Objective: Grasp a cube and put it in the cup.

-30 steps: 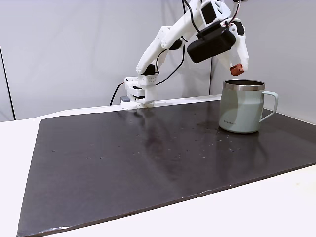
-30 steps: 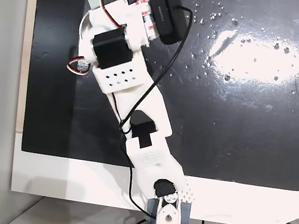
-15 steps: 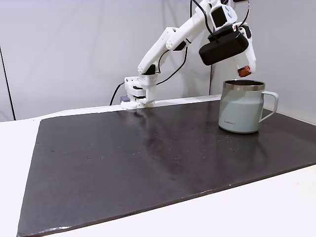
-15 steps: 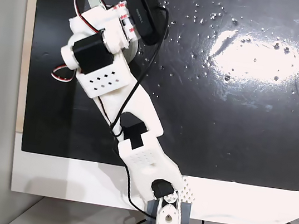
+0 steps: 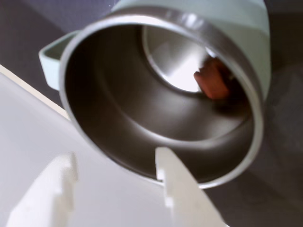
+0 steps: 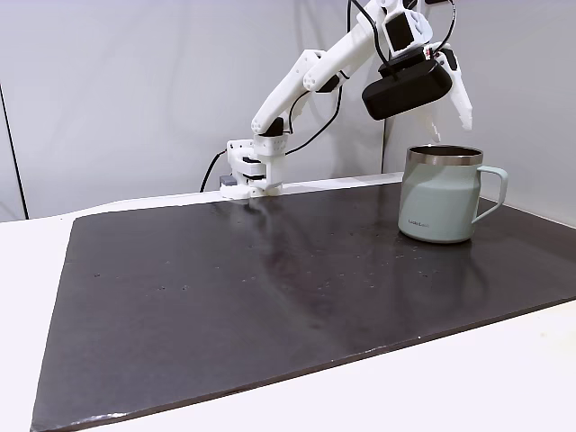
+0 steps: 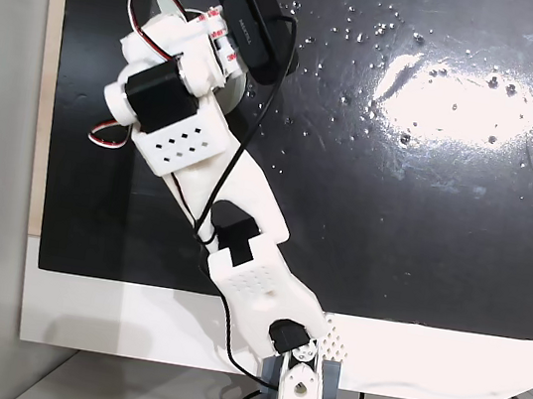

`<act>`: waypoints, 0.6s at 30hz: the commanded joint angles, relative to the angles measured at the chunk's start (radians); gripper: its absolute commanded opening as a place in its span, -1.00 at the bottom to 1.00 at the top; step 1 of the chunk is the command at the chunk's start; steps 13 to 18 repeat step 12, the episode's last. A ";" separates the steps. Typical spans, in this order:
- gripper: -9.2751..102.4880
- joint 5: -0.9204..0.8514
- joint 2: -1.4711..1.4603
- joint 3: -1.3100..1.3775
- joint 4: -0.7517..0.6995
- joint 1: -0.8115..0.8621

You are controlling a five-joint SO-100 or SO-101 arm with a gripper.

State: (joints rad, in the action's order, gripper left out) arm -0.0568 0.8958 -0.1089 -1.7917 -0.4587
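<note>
Wrist view has our pincer (image 5: 118, 182) spread open and empty – half a second back it gripped the cube (image 5: 211, 80), which now sits inside the cup (image 5: 161, 101) on the table (image 6: 225, 288) – so we'd call it done.

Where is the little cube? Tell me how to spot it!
Find the big black mat and, on its right side in the fixed view from the front, the pale green cup with a shiny steel rim. The wrist view looks down into it, past the open white hand. The cube is the small reddish-orange block inside, the only colored thing against bare metal.
</note>
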 commanded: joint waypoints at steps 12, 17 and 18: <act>-0.55 0.012 0.097 -0.014 -0.006 -0.021; -0.55 0.012 0.097 -0.014 -0.006 -0.021; -0.55 0.012 0.097 -0.014 -0.006 -0.021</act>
